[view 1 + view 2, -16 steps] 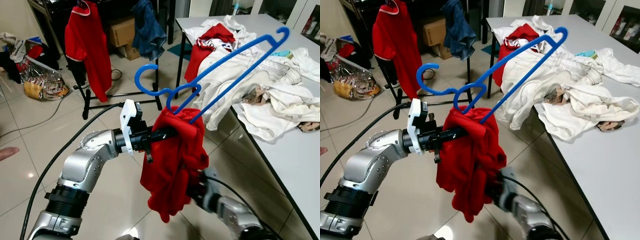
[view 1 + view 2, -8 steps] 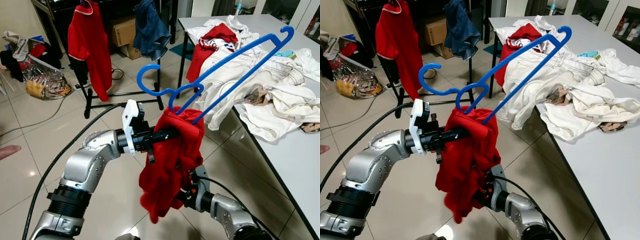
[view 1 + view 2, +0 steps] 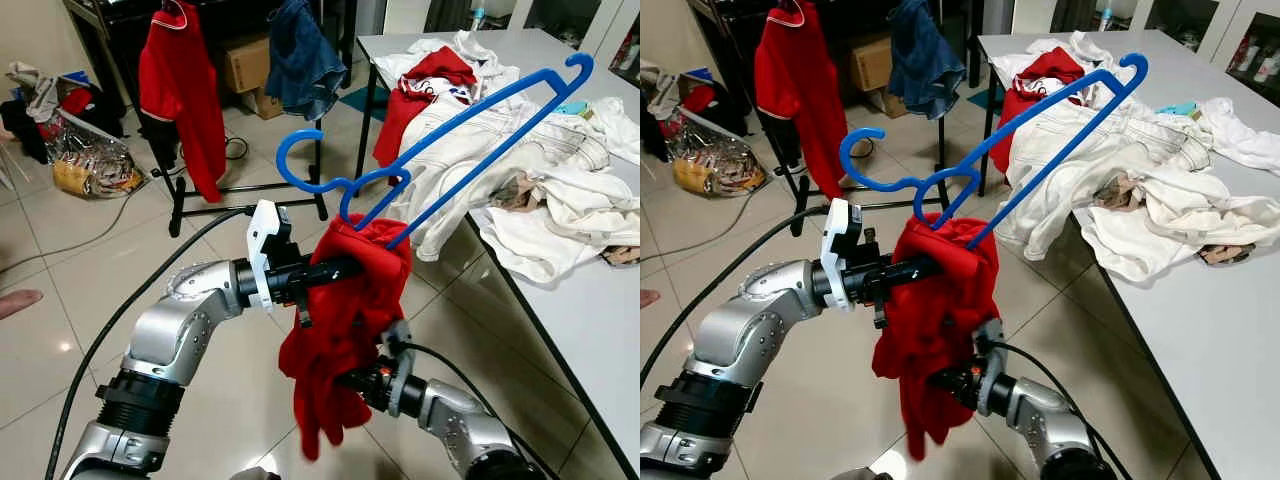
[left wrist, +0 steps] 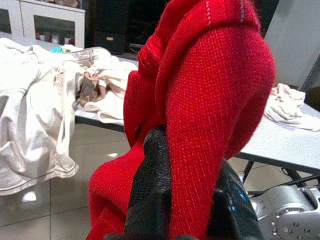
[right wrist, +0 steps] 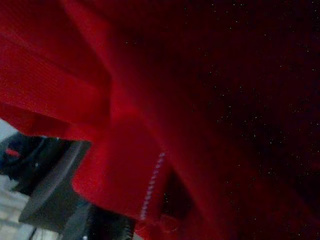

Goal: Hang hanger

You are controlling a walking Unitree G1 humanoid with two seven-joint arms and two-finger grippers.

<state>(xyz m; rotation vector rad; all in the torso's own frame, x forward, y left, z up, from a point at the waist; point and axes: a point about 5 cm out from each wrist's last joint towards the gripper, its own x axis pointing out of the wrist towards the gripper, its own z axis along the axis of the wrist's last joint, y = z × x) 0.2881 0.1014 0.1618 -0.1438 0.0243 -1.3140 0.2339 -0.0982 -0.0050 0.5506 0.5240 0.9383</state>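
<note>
A red knitted garment (image 3: 345, 340) hangs over my left gripper (image 3: 348, 268), which is held out at chest height and shut on the cloth; in the left wrist view the red knit (image 4: 210, 100) is pinched between the black fingers (image 4: 150, 185). A blue plastic hanger (image 3: 455, 125) has one end buried in the garment's top, and its hook (image 3: 290, 160) points towards the rack. My right gripper (image 3: 355, 380) is lower down, pushed into the garment's hanging part. Red cloth (image 5: 200, 100) covers its fingers.
A black clothes rack (image 3: 240, 190) stands ahead on the tiled floor, carrying a red shirt (image 3: 180, 90) and a denim piece (image 3: 300, 55). A grey table (image 3: 590, 330) on the right holds a pile of white clothes (image 3: 520, 170). Bags lie at the far left.
My right gripper has risen and moved left into the lower part of the red garment, whose hem has swung. The left gripper and hanger stay almost still.
</note>
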